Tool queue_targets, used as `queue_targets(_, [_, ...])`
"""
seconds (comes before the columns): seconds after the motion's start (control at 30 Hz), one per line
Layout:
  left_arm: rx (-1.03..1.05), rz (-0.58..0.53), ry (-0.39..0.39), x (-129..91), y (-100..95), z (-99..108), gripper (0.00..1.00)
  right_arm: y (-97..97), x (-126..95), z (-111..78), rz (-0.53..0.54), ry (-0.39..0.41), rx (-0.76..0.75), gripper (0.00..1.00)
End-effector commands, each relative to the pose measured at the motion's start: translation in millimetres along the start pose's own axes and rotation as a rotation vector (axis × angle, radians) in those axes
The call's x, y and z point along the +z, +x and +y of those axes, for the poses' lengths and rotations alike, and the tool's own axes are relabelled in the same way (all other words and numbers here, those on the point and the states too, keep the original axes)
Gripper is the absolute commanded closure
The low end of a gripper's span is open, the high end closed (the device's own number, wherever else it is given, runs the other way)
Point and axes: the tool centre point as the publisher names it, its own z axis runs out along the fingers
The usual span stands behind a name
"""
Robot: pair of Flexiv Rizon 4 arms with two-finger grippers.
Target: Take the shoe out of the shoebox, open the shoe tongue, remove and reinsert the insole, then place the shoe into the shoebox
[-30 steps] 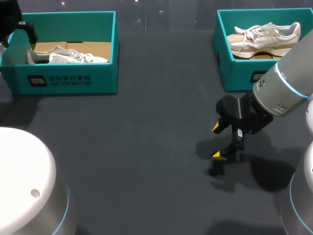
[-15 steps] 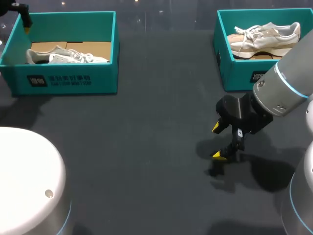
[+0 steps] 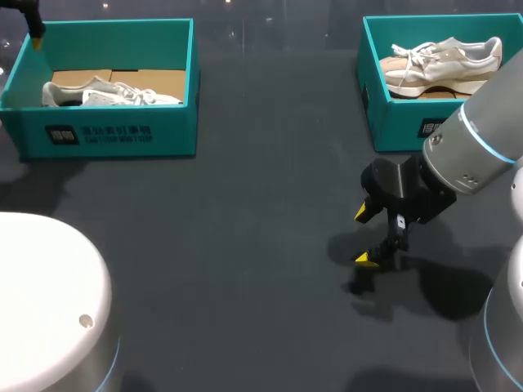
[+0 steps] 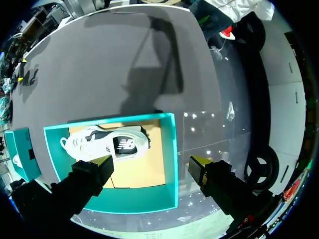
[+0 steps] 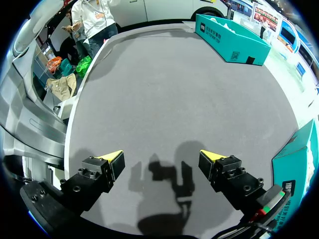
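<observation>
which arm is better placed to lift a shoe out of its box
Left, probably: the left claw hangs open over the shoebox, shoe just ahead. The right claw is open over bare table.

A teal cardboard shoebox [image 3: 114, 139] is set at the far left of the dark grey table [image 3: 245, 245], with a white laced sneaker [image 3: 114, 95] laid inside. A second teal shoebox [image 3: 396, 122] is set at the far right, a beige sneaker [image 3: 445, 61] laid inside; the right gripper [image 3: 363, 235] is held just near of it.
</observation>
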Motion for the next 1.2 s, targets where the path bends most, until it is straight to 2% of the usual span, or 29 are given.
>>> queue_targets(0.03, [0.002,0.0,-0.004,-0.2,1.0,-2.1,0.0,1.2,0.4,0.2,-0.002,0.002,0.001,0.0])
queue_targets(0.1, [0.002,0.0,-0.004,-0.2,1.0,-2.1,0.0,-1.8,-2.3,0.3,0.007,0.013,0.005,0.0])
queue_targets(0.17, [0.002,0.0,-0.004,-0.2,1.0,-2.1,0.0,-14.0,-13.7,0.8,0.023,0.043,0.051,0.0])
queue_targets(0.37, [0.002,0.0,-0.004,-0.2,1.0,-2.1,0.0,-56.6,-57.2,-0.5,-0.044,0.057,0.2,0.0])
queue_targets(0.5, [0.002,0.0,-0.004,-0.2,1.0,-2.1,0.0,-91.2,-82.0,2.4,-0.067,0.115,0.276,0.0])
queue_targets(0.8, [0.002,0.0,-0.004,-0.2,1.0,-2.1,0.0,-158.3,-135.6,-12.0,-0.15,0.173,0.515,0.0])
queue_targets(0.83, [0.002,0.0,-0.004,-0.2,1.0,-2.1,0.0,-162.1,-141.3,-13.0,-0.17,0.179,0.514,0.0])
queue_targets(1.2, [0.002,0.0,-0.004,-0.2,1.0,-2.1,0.0,-162.1,-141.3,-13.0,-0.17,0.179,0.514,0.0])
